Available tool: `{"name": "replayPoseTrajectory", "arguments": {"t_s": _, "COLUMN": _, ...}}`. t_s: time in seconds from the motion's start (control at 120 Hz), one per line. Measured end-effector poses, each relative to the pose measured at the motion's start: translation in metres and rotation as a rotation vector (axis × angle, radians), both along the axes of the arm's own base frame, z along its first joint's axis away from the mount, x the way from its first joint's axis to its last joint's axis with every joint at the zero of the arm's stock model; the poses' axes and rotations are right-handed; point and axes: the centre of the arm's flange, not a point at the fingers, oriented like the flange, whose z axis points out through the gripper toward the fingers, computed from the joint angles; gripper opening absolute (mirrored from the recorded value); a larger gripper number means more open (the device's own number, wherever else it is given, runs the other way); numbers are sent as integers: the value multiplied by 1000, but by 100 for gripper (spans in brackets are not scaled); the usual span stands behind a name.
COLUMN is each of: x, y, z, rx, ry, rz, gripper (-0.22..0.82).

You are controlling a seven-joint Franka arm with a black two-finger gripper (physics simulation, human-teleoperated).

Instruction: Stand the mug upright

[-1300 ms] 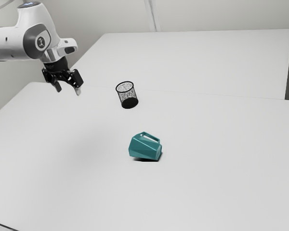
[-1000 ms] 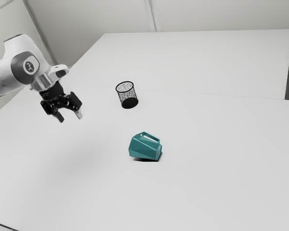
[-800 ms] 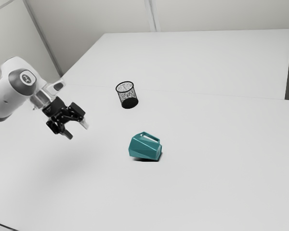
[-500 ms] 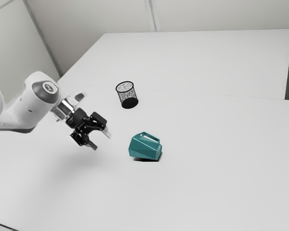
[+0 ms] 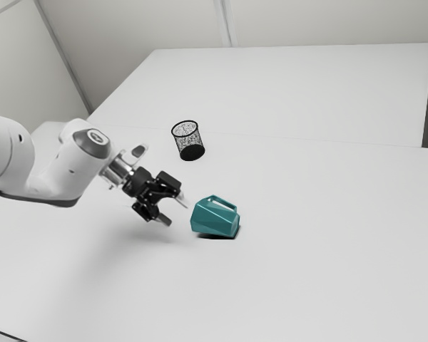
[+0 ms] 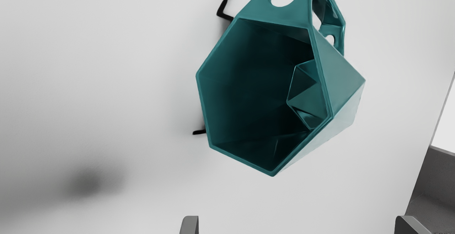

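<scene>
Nearer the camera than the mesh bin (image 5: 189,142), the mug (image 5: 215,218) lay sideways on the surface (image 5: 307,249), mouth toward the end effector (image 5: 177,214), which was spread open and empty. Gripping and righting the mug seemed left to do.

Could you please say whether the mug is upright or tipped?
Tipped over: the teal mug lies on its side, mouth facing the open pincer.
</scene>
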Motion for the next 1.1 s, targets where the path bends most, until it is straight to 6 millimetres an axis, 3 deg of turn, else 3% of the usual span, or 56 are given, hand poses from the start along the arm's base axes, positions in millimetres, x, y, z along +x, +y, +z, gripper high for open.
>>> {"name": "replayPoseTrajectory", "arguments": {"t_s": 0.208, "x": 21, "y": -24, "z": -7, "rx": 5, "ry": -40, "rz": -56, "gripper": 60}}
{"name": "replayPoseTrajectory", "arguments": {"t_s": 0.608, "x": 47, "y": -43, "z": -19, "rx": 4, "ry": -84, "rz": -101, "gripper": 60}}
{"name": "replayPoseTrajectory", "arguments": {"t_s": 0.833, "x": 49, "y": -56, "z": -19, "rx": -11, "ry": -98, "rz": -118, "gripper": 39}}
{"name": "replayPoseTrajectory", "arguments": {"t_s": 0.992, "x": 48, "y": -61, "z": -16, "rx": -16, "ry": -106, "rz": -128, "gripper": 9}}
{"name": "replayPoseTrajectory", "arguments": {"t_s": 1.1, "x": 48, "y": -62, "z": -14, "rx": -16, "ry": -110, "rz": -131, "gripper": -3}}
